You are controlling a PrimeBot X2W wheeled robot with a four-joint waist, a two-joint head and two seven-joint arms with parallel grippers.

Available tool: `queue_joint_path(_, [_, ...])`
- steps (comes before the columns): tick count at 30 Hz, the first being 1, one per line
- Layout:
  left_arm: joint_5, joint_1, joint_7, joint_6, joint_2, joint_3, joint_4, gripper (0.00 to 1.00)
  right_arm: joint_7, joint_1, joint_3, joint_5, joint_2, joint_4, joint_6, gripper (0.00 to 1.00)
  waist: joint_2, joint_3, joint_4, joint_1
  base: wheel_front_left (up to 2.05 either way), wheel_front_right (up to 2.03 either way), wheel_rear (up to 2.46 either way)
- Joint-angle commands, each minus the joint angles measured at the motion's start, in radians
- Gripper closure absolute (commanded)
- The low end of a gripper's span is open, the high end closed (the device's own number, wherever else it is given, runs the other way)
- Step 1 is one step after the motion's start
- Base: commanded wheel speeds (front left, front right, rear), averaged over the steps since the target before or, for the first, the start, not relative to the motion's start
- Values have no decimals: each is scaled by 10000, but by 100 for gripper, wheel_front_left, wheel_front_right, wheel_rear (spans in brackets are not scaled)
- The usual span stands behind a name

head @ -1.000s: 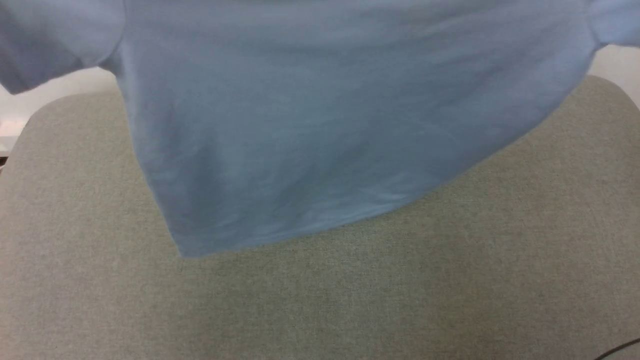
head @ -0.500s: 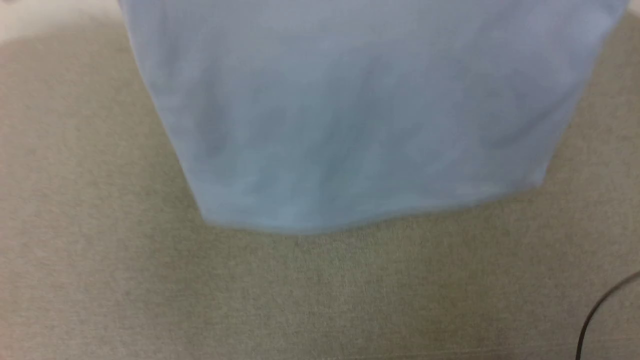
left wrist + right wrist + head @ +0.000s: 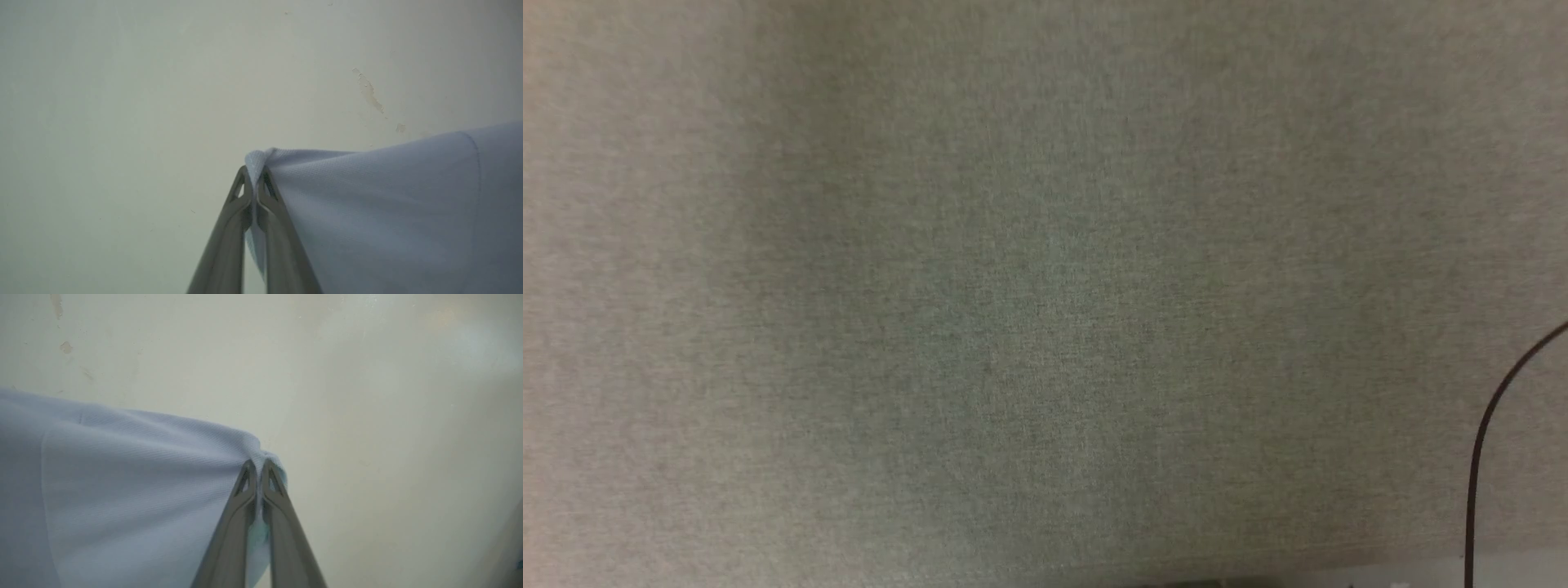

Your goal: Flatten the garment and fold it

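Head view is pointed steeply down, close over the grey cloth surface (image 3: pixel 1013 286). Each wrist view is aimed along its own fingers (image 3: pixel 226 245) at a pale painted surface (image 3: pixel 122 81); the garment (image 3: pixel 388 212) is shared by both wrist views

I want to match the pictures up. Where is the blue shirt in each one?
Head view: grey tabletop, dark cable at right edge.
Left wrist view: shirt at lower right, pinched in the left gripper.
Right wrist view: shirt at lower left, pinched in the right gripper.
Shared landmark: chipped paint on the pale wall.
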Motion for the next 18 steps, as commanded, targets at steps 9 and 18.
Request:
queue_joint_path(9, [33,372,-891,-620,-771,-432,2126,100,-1287,431,-351,-512,910,1823,-25,100,0,766,335,-3,0,0,0])
queue_joint_path(18, [-230,4359,-1073,-1053,-1340,-1233,2870,100,-2245,3822,733,446,1342,2783,-25,100,0,-655,428,-3,0,0,0])
